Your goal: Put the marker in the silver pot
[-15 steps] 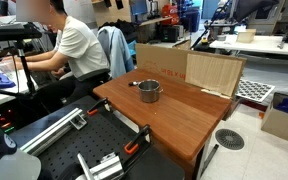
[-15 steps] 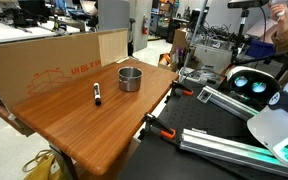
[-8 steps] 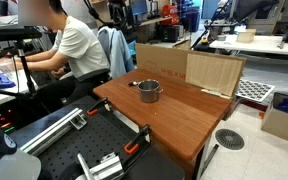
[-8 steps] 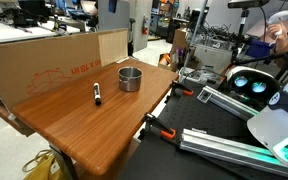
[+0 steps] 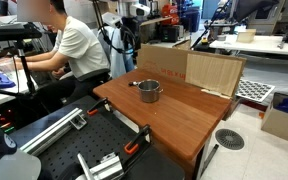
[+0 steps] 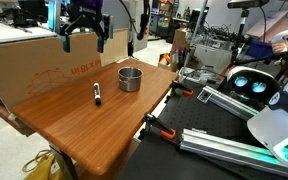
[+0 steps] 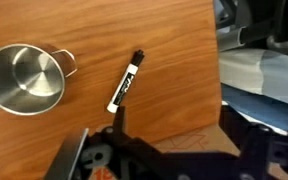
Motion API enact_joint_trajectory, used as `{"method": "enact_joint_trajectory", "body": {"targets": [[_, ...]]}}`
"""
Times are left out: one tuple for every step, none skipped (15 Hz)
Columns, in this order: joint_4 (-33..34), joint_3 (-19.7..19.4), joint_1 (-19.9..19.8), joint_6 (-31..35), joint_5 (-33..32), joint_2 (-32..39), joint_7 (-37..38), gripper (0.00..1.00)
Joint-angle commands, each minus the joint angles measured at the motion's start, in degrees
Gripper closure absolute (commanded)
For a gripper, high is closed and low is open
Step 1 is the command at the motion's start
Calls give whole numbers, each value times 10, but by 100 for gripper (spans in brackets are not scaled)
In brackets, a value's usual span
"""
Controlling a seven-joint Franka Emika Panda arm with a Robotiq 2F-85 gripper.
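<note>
**Marker lies below the raised gripper, beside the pot**

In an exterior view, the black two-finger Robotiq gripper [image 6: 82,42] hangs high above the far side of the brown wooden table [image 6: 84,125], its fingers spread wide and holding nothing. The slim dark marker [image 6: 97,94] lies flat on the wood, nearer the camera than the gripper and well below it. The small round shiny steel pot [image 6: 130,78] stands upright just beside the marker, apart from it. A brown cardboard wall [image 6: 34,65] backs the table.

In the opposite exterior view, the gripper [image 5: 124,40] hangs above the table's far corner. The pot [image 5: 149,92] sits near that end, and the marker beside it is small but visible. A seated person in a white shirt [image 5: 74,45] works at a neighbouring desk in a cluttered lab.

In the wrist view, the marker [image 7: 126,82] shows a pale barrel with a dark cap. Its long axis runs diagonally, cap toward the upper right. It lies just ahead of the gripper [image 7: 114,150], with the pot [image 7: 24,80] off to the left. The coming move probably calls for a straight descent with the wrist turned so the fingers close across the barrel.
</note>
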Motion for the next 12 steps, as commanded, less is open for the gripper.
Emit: {"method": "enact_joint_trajectory", "body": {"targets": [[35,-17,16,23,16,57,21,0],[43,-18,15,24,22,74,25,0],[48,-19,16,26,26,88,28,0],[55,-20,17,28,30,103,29,0],[62,-22,18,26,30,116,30,0],[70,-22,19,21,31,129,31,0],[75,-25,23,22,28,142,35,0],[79,-29,27,21,24,152,42,0],[85,-35,33,20,21,163,52,0],[92,-41,38,18,19,175,60,0],[101,-49,44,11,15,187,73,0],[110,-56,50,7,12,198,82,0]]}}
